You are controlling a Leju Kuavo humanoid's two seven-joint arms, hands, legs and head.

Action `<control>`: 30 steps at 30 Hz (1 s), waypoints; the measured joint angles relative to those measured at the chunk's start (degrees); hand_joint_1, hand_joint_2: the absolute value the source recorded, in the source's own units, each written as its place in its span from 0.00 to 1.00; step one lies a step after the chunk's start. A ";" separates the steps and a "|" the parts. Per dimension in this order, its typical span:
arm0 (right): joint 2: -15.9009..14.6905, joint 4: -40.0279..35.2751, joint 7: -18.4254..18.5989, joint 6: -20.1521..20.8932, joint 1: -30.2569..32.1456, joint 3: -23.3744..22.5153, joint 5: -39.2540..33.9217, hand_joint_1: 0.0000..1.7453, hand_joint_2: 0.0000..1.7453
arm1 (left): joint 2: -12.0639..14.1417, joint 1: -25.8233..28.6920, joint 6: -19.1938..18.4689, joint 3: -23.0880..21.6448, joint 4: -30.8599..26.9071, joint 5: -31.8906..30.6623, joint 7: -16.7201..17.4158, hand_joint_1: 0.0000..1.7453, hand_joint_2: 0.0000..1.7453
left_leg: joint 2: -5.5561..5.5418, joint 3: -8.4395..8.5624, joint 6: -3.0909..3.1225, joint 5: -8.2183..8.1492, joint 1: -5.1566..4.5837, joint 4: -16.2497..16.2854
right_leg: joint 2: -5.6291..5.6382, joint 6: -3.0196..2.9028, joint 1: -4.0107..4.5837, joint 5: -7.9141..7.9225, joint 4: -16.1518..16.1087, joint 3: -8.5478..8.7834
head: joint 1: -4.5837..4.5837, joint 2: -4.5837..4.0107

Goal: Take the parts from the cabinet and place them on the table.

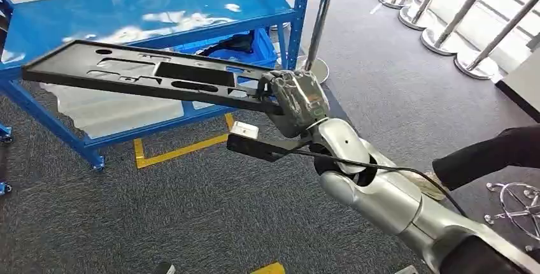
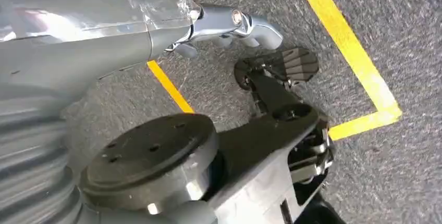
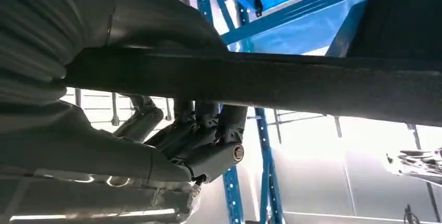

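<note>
A long black flat plastic part point(image 1: 146, 73) with cut-outs hangs in the air in front of the blue cabinet rack point(image 1: 159, 13). My right hand point(image 1: 296, 99) grips its right end, and the part reaches out to the left over the lower shelf. In the right wrist view the part point(image 3: 292, 86) crosses the picture as a dark bar, with my right hand's fingers point(image 3: 208, 135) wrapped around it. My left hand point(image 2: 229, 26) hangs over the carpet with nothing in it.
A blue bin point(image 1: 235, 48) with dark parts sits on the rack behind the held part. A white sheet point(image 1: 114, 111) lies on the lower shelf. Yellow tape point(image 1: 178, 150) marks the floor. A person's dark trouser leg reaches in at right; metal posts point(image 1: 439, 38) stand beyond.
</note>
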 joint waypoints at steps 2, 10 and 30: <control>-0.02 0.00 0.33 0.09 0.29 0.00 0.31 1.00 1.00 | 0.00 0.23 0.00 0.00 0.00 -0.11 0.00 0.00 1.00 | 0.77 -0.03 0.00 0.00 0.00 0.01 | -0.37 0.30 -0.36 -1.82 6.91 -3.26 | 0.46 0.00; -0.44 -0.55 1.62 0.65 0.34 -0.48 1.97 1.00 1.00 | 0.00 0.25 -0.30 -0.02 0.00 -0.37 -0.04 0.00 1.00 | 2.88 0.40 -1.33 0.12 -0.33 -0.45 | -2.50 -1.43 0.92 6.76 -11.21 4.53 | 1.71 0.00; -1.81 -2.97 3.34 1.73 1.65 -1.33 2.62 1.00 1.00 | 0.68 -0.31 -1.11 -0.02 0.00 -1.05 -0.77 0.00 1.00 | -0.16 0.37 0.02 0.24 -0.05 -0.38 | 0.30 0.04 -0.02 2.67 -2.96 0.38 | 0.13 0.00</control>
